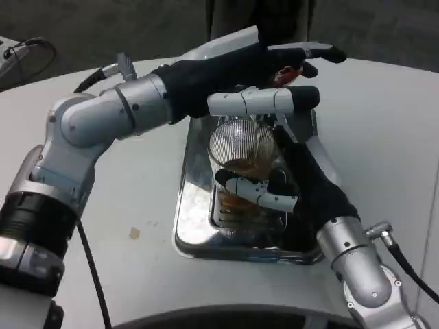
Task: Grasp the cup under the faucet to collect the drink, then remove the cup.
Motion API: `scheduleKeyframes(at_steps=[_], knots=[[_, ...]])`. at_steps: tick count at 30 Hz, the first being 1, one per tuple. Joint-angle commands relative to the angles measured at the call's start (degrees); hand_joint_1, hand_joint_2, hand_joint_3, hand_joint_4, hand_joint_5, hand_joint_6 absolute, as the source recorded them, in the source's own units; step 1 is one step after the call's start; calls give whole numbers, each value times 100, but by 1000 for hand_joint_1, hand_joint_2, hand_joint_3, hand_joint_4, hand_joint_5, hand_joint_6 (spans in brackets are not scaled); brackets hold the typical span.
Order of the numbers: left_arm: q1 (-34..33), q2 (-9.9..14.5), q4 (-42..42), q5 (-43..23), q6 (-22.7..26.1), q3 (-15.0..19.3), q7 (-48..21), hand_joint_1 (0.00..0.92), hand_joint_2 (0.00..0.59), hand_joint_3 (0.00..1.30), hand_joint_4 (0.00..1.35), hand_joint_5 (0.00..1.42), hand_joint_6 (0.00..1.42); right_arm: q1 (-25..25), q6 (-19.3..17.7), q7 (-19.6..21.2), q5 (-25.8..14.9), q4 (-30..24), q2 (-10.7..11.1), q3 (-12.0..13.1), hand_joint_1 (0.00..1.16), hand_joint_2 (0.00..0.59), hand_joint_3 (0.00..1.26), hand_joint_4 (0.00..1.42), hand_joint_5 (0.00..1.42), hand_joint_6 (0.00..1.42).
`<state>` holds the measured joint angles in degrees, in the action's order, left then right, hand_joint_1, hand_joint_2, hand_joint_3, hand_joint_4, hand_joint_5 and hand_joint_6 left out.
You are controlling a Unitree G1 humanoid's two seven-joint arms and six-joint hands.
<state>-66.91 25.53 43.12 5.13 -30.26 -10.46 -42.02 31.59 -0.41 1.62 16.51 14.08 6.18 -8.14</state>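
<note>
Nearest me, my right hand [291, 188] is wrapped around the ribbed clear cup [241, 154], fingers [257, 192] curled across its front. I see brown drink in the cup's bottom. The cup sits over the slotted grate of the steel drip tray [192, 226] on the white bench [130, 205]. Beyond and above the cup, my left hand [254, 68] reaches across, fingers stretched out near something red [287, 72]; I cannot tell if it presses anything.
</note>
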Motion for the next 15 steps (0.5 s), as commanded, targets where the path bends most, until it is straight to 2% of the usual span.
scheduleKeyframes(at_steps=[1, 8, 15], knots=[[63, 4, 176, 232, 104, -128, -59, 0, 54, 146, 32, 121, 126, 18, 45, 134, 78, 78, -101, -50, 717, 200, 0, 12, 37, 36], [81, 39, 170, 253, 86, -116, -32, 0, 54, 146, 33, 121, 127, -15, 247, 368, 243, 54, -305, -127, 708, 209, 0, 28, 50, 33], [127, 104, 137, 260, 78, -97, -31, 0, 53, 146, 44, 130, 128, -228, 456, 700, 478, -199, -502, -223, 696, 226, 0, 63, 82, 33]])
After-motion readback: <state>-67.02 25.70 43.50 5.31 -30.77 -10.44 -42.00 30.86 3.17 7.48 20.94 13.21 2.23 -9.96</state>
